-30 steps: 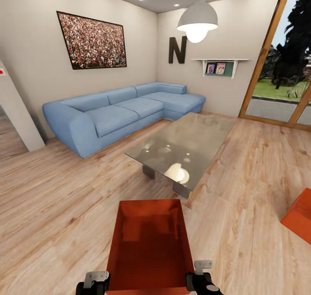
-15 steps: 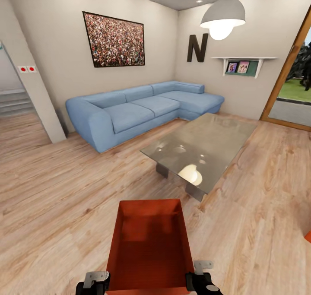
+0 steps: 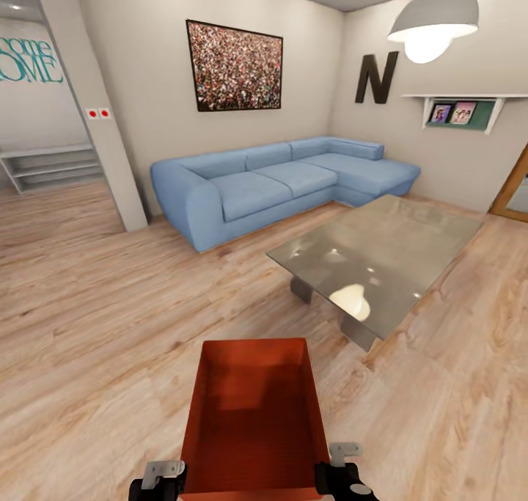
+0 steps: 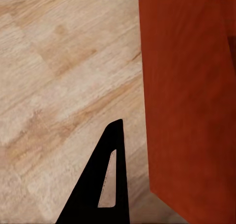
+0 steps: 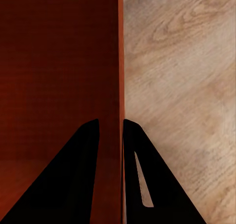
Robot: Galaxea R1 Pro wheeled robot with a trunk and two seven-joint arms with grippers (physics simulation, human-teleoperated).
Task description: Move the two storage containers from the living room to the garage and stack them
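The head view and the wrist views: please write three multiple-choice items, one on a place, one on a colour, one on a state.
1. The container is where?
A. on the sofa
B. between both grippers, above the wood floor
C. on the glass table

2. The sofa is what colour?
A. blue
B. green
C. grey

3. The right gripper is how?
A. wide open
B. folded away
C. clamped on the container's wall

Key: 1 B, the left gripper and right gripper flank it; 2 A, its cushions are blue; 3 C, its fingers straddle the wall.
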